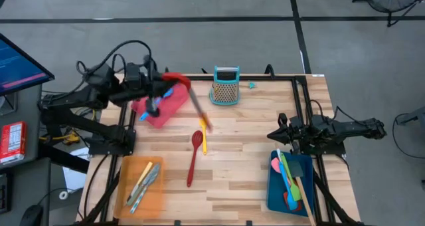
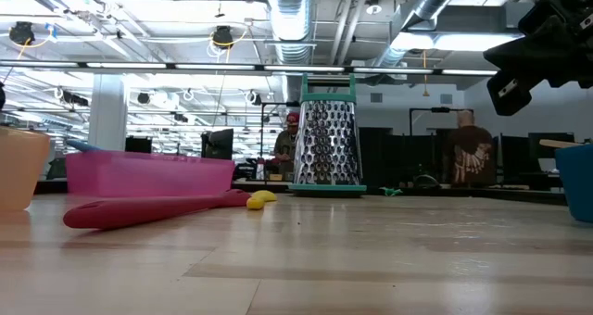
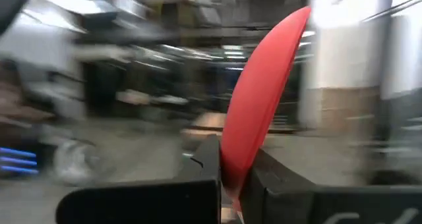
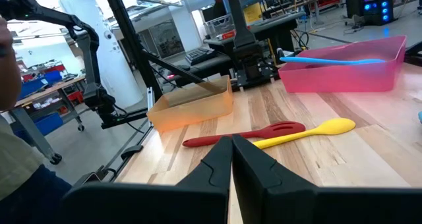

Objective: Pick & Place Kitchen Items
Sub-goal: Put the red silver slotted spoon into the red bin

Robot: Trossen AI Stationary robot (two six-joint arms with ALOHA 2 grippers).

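Note:
My left gripper (image 1: 163,86) hangs high over the pink tray (image 1: 159,113) at the table's far left, shut on a red long-handled utensil (image 1: 176,78). Inside the pink tray lies a blue spoon (image 4: 336,60). A red slotted spoon (image 1: 192,159) and a yellow spoon (image 1: 203,143) lie flat on the wood mid-table. Silvery cutlery (image 1: 143,183) lies in the orange tray (image 1: 126,186), and several spatulas (image 1: 290,176) lie in the blue tray (image 1: 275,193). My right gripper (image 4: 231,151) waits shut and level at the table's right side, touching nothing. My left gripper pinches the red utensil's broad end (image 3: 232,168) between its two fingers (image 3: 204,165). The fingers point roughly level, slightly upward. The broad end of the utensil (image 3: 270,79) sticks out ahead of them. Its slim part (image 1: 196,108) hangs down over the table, lifted clear.
A teal-framed box grater (image 1: 226,86) stands upright at the table's far middle, with a small teal piece (image 1: 252,86) beside it. Bare wood lies between the orange and blue trays. People show in the room beyond the table in the low view.

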